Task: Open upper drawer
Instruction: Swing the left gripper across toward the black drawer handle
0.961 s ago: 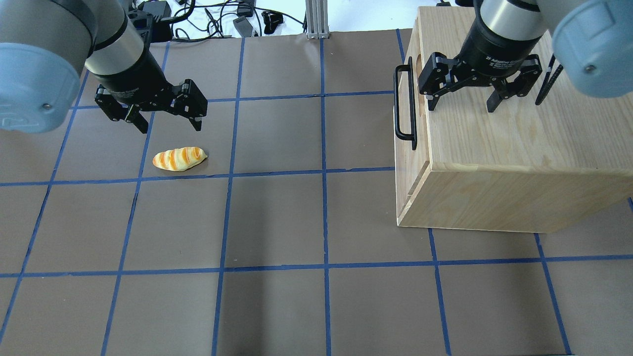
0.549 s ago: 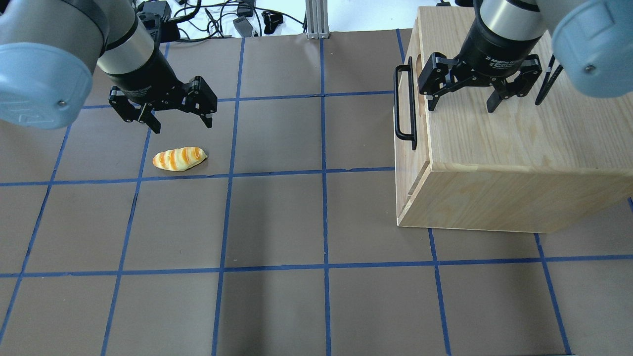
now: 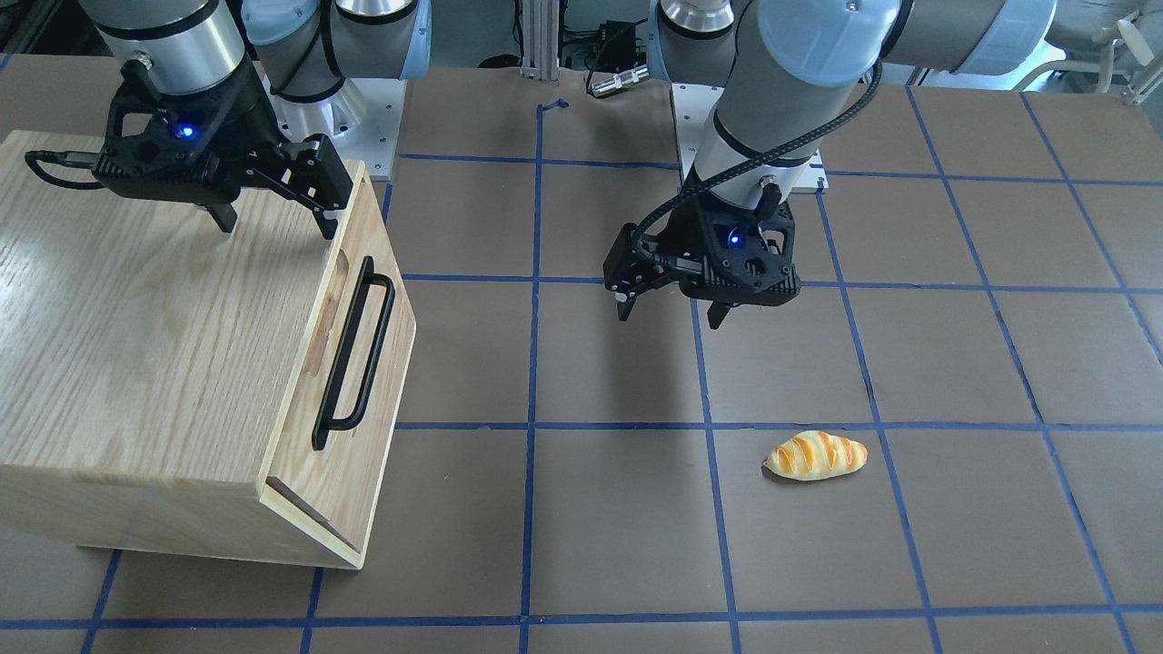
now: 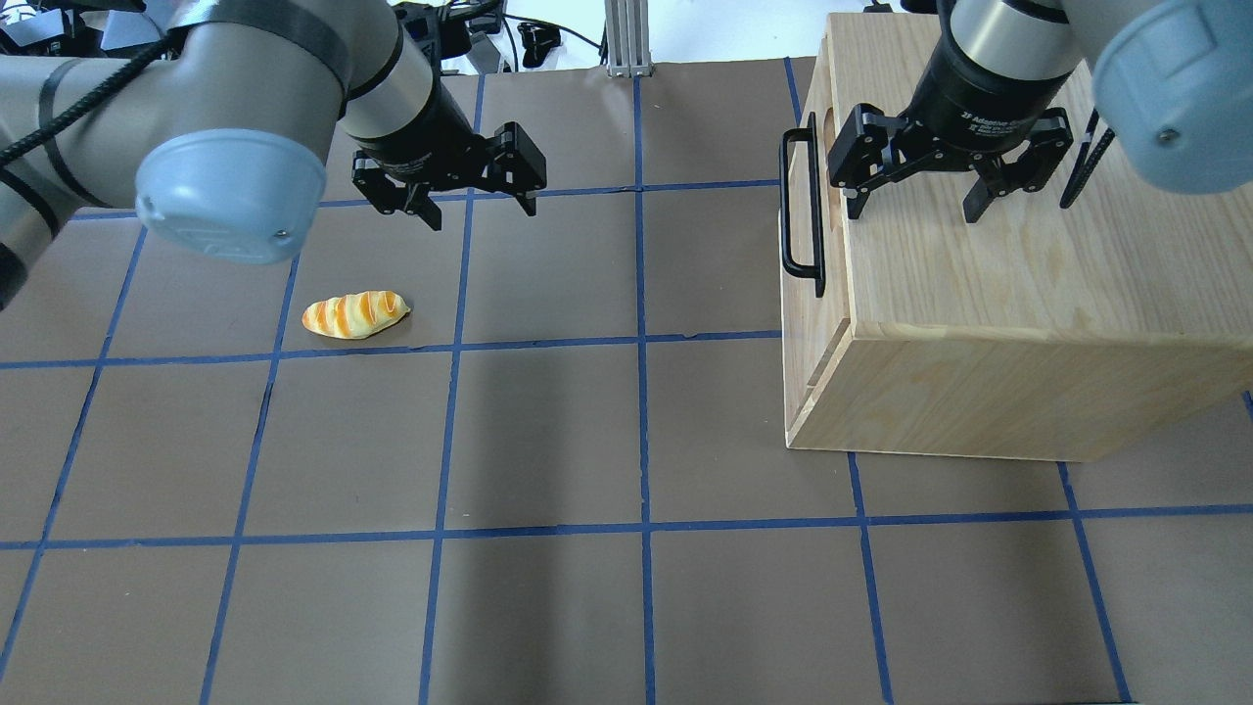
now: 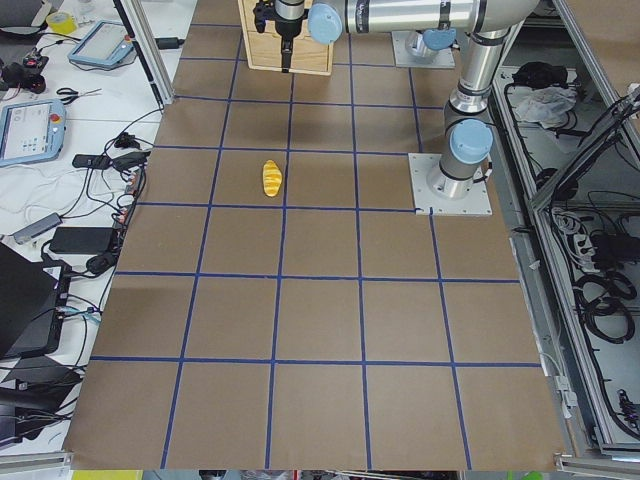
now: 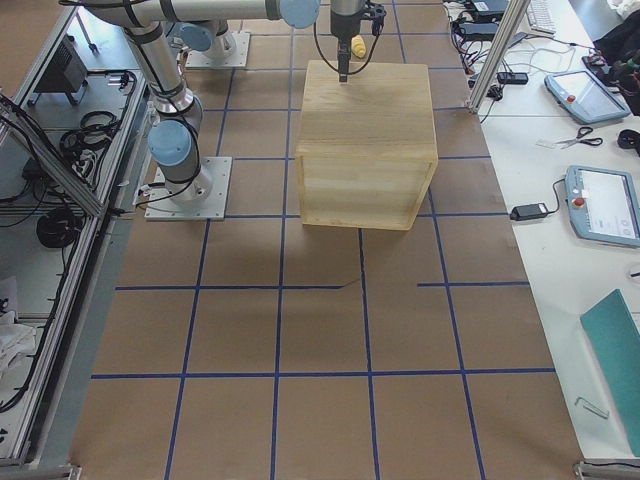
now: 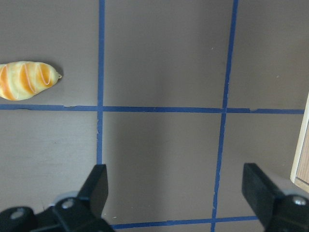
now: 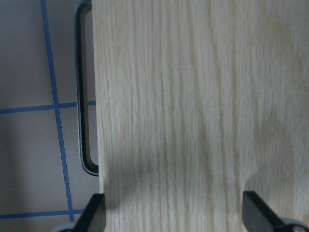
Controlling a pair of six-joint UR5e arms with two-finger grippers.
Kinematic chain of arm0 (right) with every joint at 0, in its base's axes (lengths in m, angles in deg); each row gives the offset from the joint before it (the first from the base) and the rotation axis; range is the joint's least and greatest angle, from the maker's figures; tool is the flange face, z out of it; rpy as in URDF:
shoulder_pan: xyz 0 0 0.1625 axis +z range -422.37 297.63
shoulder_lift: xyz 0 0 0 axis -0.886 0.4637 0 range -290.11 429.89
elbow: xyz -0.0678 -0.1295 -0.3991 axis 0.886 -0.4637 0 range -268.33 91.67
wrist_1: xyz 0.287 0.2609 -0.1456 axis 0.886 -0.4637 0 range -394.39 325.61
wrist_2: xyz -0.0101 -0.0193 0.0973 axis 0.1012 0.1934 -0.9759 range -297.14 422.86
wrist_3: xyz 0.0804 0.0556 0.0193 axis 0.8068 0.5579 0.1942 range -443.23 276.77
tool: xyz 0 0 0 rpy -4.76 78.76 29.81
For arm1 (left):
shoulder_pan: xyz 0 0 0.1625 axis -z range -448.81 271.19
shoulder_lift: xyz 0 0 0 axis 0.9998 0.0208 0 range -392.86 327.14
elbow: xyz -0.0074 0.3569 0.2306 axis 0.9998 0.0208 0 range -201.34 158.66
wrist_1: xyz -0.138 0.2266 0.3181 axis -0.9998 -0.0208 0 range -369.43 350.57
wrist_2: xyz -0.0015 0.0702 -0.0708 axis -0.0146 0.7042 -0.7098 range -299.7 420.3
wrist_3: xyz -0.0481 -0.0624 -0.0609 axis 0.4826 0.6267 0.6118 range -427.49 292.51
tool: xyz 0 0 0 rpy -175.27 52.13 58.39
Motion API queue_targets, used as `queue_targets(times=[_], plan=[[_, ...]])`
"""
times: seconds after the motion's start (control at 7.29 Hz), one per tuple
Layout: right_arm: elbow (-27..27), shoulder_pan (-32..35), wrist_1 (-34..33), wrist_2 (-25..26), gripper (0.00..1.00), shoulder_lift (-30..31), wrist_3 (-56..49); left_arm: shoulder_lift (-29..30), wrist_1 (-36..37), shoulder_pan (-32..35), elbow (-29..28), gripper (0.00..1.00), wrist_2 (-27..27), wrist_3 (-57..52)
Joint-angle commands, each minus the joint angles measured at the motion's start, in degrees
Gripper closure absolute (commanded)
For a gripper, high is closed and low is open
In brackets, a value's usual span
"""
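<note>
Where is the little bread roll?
In the overhead view the bread roll lies on the left side, down-left of the left gripper and far from the wooden cabinet.

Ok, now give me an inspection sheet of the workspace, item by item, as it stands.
Surface: table covered in brown paper with a blue tape grid.
Job's things: upper drawer looks shut in its cabinet; black handle not gripped.
Clutter: one bread roll lying on the table, apart from the cabinet.
Grippers: left gripper open, over bare table; right gripper open, above the cabinet top, holding nothing.
Cables: black cable along the left arm; loose cables beside the table.
Surroundings: teach pendants on side benches.
</note>
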Motion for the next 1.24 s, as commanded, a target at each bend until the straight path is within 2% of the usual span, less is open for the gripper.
queue_targets(times=[0.0,0.41,1.1], plan=[[0.0,0.0,0.0,0.0,0.00,0.0,0.0,3.1,6.4,2.2,-0.7,0.00,-4.3,3.4],[0.0,0.0,0.0,0.0,0.00,0.0,0.0,6.9,6.7,7.1,-4.7,0.00,-4.5,13.0],[0.0,0.0,0.0,0.0,0.00,0.0,0.0,9.7,7.1,10.5,-8.1,0.00,-4.9,14.7]])
